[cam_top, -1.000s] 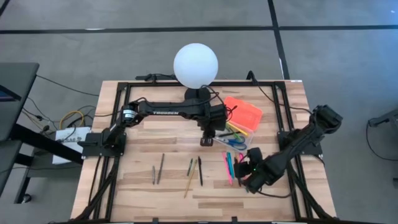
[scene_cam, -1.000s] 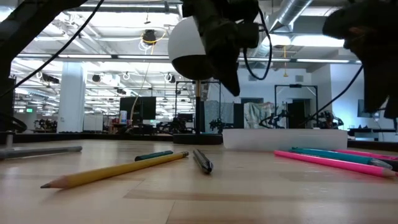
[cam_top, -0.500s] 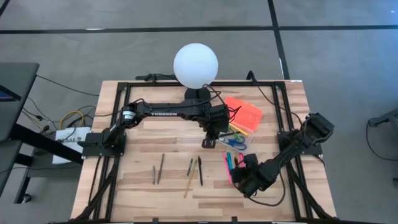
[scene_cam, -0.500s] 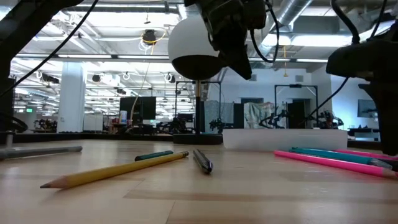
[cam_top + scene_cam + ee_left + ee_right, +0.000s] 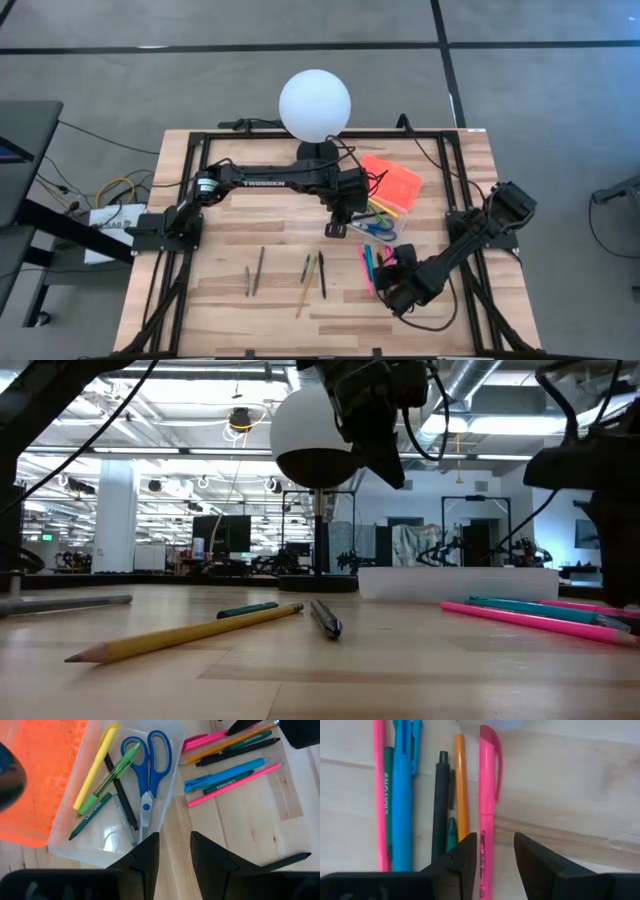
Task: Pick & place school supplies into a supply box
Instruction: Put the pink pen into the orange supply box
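Looking straight down on my rig, I see a pale wooden table (image 5: pixel 230 215) filling the centre of the frame, with a white globe lamp (image 5: pixel 315 105) at its top edge. My left arm reaches from the left side across to the middle, and its left gripper (image 5: pixel 335 228) hovers just left of the supply box (image 5: pixel 392 208), a clear case right of centre whose orange lid (image 5: pixel 392 180) lies open toward the upper right.

In the left wrist view, that gripper's two dark fingers (image 5: pixel 145 855) stand apart with nothing between them, above the box's near rim. Inside the box lie the blue-handled scissors (image 5: pixel 147 770), a yellow highlighter (image 5: pixel 95 767), a green pen (image 5: pixel 112 772), a dark green crayon (image 5: pixel 90 815) and a black pen (image 5: pixel 122 802).

My right arm enters from the right edge, and the right gripper (image 5: pixel 392 285) sits low at the lower right of the table, over a cluster of supplies. The right wrist view shows its fingers (image 5: pixel 462 855) parted and empty, straddling a pink highlighter (image 5: pixel 487 790). Beside it lie an orange pencil (image 5: pixel 461 785), a black pen (image 5: pixel 440 805), a blue pen (image 5: pixel 402 795) and a thin pink pencil (image 5: pixel 380 790), side by side on the wood.

Lower centre of the overhead frame, more supplies lie apart: two grey pens (image 5: pixel 253 272), a yellow pencil (image 5: pixel 306 288), a green crayon (image 5: pixel 307 265) and a black pen (image 5: pixel 322 275).
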You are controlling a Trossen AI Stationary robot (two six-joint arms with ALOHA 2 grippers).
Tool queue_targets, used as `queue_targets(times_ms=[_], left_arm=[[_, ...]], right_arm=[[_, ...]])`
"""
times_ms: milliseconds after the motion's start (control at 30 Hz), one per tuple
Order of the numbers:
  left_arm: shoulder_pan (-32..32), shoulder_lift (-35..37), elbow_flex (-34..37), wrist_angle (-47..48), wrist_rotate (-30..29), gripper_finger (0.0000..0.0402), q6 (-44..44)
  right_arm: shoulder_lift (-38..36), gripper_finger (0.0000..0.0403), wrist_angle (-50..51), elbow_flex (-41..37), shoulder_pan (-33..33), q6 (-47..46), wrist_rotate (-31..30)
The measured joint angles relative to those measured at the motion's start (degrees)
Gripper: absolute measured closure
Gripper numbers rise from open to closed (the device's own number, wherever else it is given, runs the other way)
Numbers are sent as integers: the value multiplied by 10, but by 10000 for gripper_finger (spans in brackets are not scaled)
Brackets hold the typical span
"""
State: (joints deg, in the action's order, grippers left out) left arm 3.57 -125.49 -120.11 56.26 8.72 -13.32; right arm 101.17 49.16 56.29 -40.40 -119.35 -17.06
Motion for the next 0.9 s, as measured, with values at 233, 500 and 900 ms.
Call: queue_targets(times_ms=[233,500,900], left_arm=[[0,0,0,8,0,299,0],[0,0,0,20,-1,299,0],[0,0,0,93,0,299,6]], right_arm=[[27,281,-25,-2,0,12,1],[28,331,-22,-3,-4,13,22],[30,378,-25,14,-51,13,52]])
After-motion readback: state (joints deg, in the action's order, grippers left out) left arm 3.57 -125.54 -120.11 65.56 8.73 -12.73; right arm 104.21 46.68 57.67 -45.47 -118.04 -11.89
